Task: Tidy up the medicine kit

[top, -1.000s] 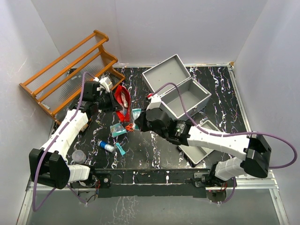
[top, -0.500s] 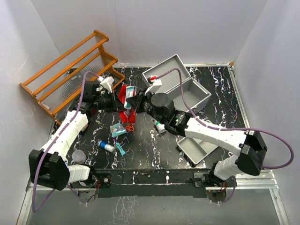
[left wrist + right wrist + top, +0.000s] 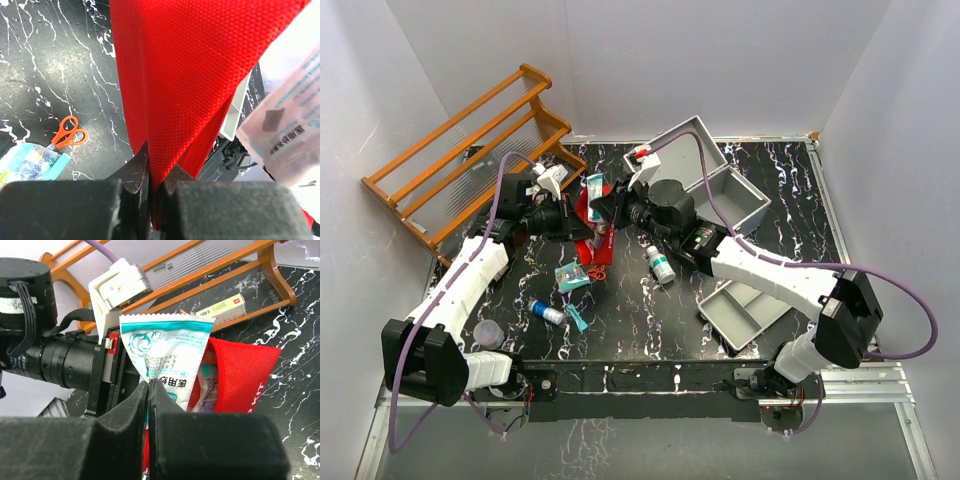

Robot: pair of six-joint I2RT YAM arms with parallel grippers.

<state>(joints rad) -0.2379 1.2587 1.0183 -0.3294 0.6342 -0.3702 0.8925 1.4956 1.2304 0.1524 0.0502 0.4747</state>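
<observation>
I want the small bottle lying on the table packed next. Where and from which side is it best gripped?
Probably mid-body on the small bottle, coming straight down from above. It lies on its side on the table, apart from other things, so jaws set across its narrow width should close on the rounded sides.

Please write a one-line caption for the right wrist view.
Right hand pinches a teal-and-white packet in front of the red pouch; wooden rack behind.

The pouch (image 3: 190, 75) is red, the packet (image 3: 167, 355) teal-and-white, the medicine kit (image 3: 745, 205) grey, the tabletop (image 3: 620, 310) white-veined black.
</observation>
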